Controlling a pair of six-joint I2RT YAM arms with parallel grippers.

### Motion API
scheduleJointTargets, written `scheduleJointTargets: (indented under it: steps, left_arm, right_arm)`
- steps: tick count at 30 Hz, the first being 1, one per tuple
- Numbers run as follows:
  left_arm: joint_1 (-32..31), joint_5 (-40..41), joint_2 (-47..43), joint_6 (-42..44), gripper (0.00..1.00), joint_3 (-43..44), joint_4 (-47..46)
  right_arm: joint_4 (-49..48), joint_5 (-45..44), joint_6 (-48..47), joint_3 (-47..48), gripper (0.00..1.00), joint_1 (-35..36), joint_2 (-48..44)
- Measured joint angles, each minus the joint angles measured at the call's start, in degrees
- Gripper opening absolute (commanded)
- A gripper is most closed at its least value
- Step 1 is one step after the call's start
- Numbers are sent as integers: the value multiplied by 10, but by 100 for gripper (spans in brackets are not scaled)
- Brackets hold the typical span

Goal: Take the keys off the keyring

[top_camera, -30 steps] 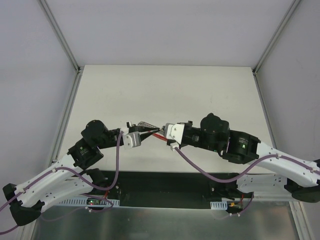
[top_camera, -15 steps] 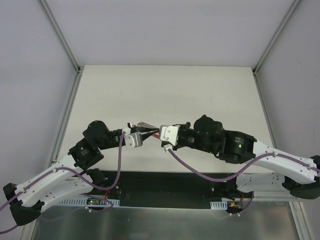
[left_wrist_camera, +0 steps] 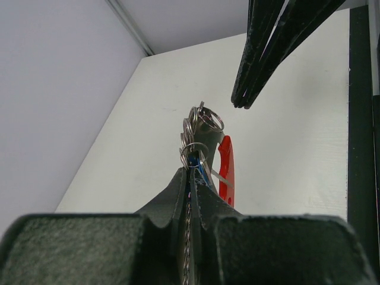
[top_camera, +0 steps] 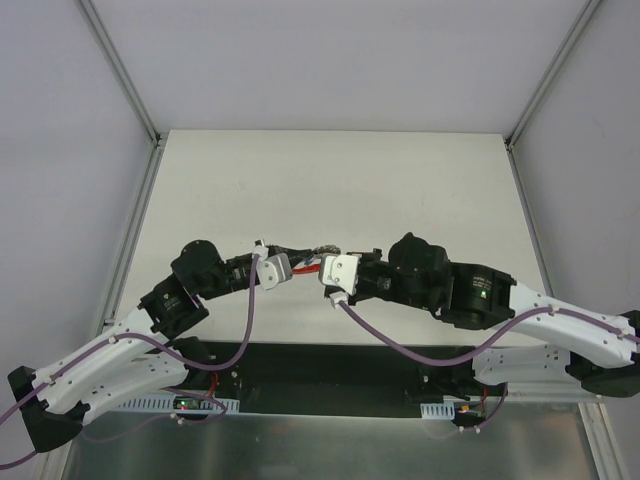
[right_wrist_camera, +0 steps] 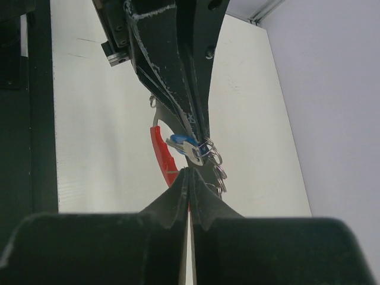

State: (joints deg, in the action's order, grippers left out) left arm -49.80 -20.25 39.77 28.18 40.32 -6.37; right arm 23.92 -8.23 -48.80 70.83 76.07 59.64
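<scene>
Keys (left_wrist_camera: 198,159) sit pinched in the left tool (left_wrist_camera: 190,173), whose fingers are clenched on the bunch and hold it clear of the bench (left_wrist_camera: 142,154). Just beyond that tool's tips the keyring (left_wrist_camera: 205,119) fans out as a cluster of thin wire loops. Its red tag (left_wrist_camera: 226,169) hangs beside the tips, on their right in the left wrist view. A small blue piece (right_wrist_camera: 178,141) shows right at the tips, among the metal. The right tool (right_wrist_camera: 189,174) faces the left tool tip to tip, its fingers pressed together with nothing visible between them. Its tips lie close to the loops held out from the left tool; whether they touch the loops cannot be told.
</scene>
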Motion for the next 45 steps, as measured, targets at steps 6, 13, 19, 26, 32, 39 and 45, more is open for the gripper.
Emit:
scheduleJointTargets:
  steps: [6,13,19,26,32,39,45]
  left_arm:
    - [0,0,-3,-1,0,-5,-4]
    - [0,15,-5,-3,0,-10,-10]
    - [0,26,-16,-10,0,-17,-29]
    - [0,26,-27,-19,0,-28,-46]
    - [0,26,-29,-20,0,-28,-50]
    - [0,26,-34,-20,0,-28,-50]
    - [0,27,-36,-20,0,-31,-51]
  right_arm:
    - [-20,-40,53,0,24,2,2]
    - [-144,-52,209,-78,33,2,-21]
    - [-207,-60,253,-154,27,2,-24]
    - [-254,-70,240,-148,26,2,-18]
    - [-269,-79,230,-133,22,2,2]
    - [-276,-105,220,-130,13,2,13]
    - [-278,-124,208,-130,22,2,13]
